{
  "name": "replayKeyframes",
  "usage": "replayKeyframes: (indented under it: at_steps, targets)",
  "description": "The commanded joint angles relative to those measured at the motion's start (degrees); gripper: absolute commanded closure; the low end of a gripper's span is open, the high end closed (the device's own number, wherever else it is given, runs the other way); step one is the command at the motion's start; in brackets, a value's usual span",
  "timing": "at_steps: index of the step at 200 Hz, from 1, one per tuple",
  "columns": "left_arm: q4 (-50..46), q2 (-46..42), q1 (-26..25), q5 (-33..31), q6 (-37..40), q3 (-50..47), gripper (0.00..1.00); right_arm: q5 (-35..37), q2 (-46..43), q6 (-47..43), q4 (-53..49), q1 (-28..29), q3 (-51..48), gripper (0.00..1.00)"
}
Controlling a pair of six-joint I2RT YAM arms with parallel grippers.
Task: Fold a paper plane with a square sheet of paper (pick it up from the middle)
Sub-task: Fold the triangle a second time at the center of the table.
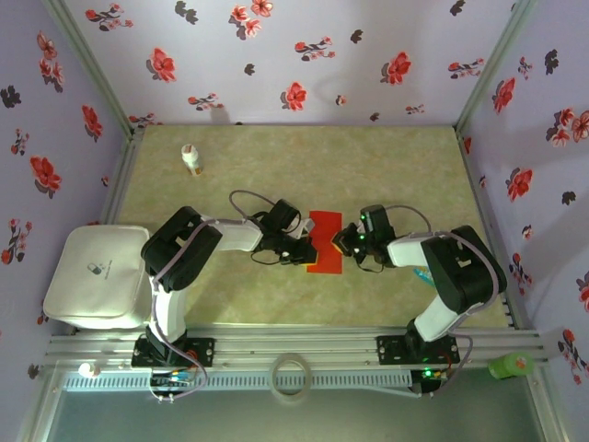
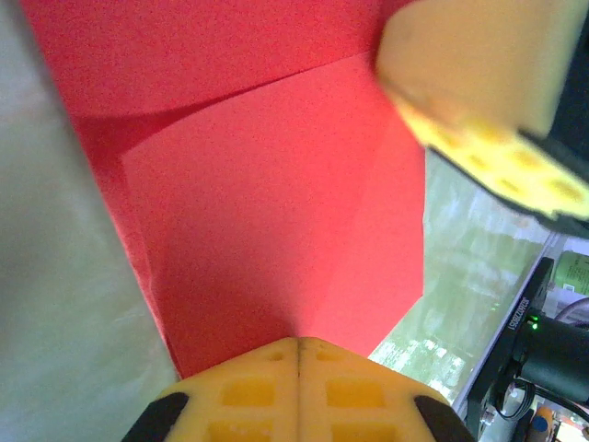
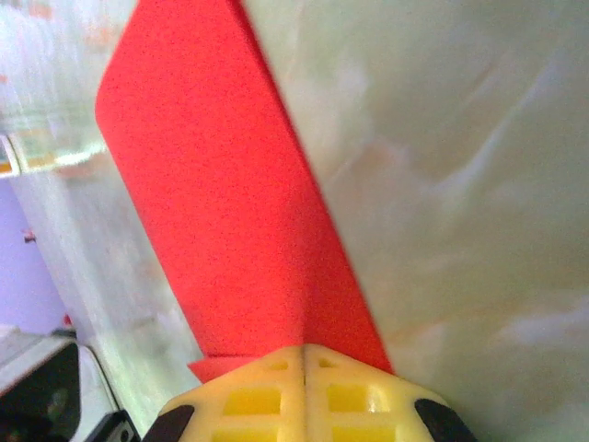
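Observation:
The square sheet of paper is bright red and lies mid-table, folded into a narrow upright strip. No paper plane is in view. My left gripper meets the strip's left edge and my right gripper its right edge. In the left wrist view the left gripper is shut, and a ridge in the red paper runs out of the seam between its fingers. A diagonal folded flap shows there. The right gripper's yellow fingers are shut on the paper's right edge. The right gripper is likewise shut on the paper, with a crease rising from its seam.
A small white bottle with an orange band stands at the back left. A white lidded bin stands at the table's left edge. A teal-and-white card peeks out under the right arm. A tape roll and a green object sit by the front rail.

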Motion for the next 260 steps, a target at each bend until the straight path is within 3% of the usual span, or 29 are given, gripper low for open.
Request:
replayKeyframes:
  at_steps: [1,39,97,119,154,260]
  targets:
    - [-7.44,2.07,0.39,-3.56,1.42,-2.55,1.00,4.11,1.43,-1.66,-2.64,-2.69,-0.49,0.99]
    - [-6.76,1.93,0.41,-3.60,1.14,-3.17,1.00,6.70,0.46,-0.36,-2.72,-3.70,-0.08,0.99]
    - [-6.21,1.24,0.41,-3.86,0.82,-3.74,1.00,3.54,-8.55,-1.96,-2.13,-1.41,0.50,0.97]
    - [-5.94,1.06,0.43,-4.00,0.59,-3.83,1.00,-1.22,-6.49,-1.87,-2.35,0.71,1.58,0.97]
    - [-5.79,1.00,0.35,-4.00,0.39,-3.48,1.00,-0.60,-1.71,-1.80,-3.41,3.95,2.12,0.99]
    - [-3.61,-6.37,0.36,-1.70,-4.87,1.43,1.00,2.21,3.64,-3.38,-5.01,1.74,-0.31,1.00]
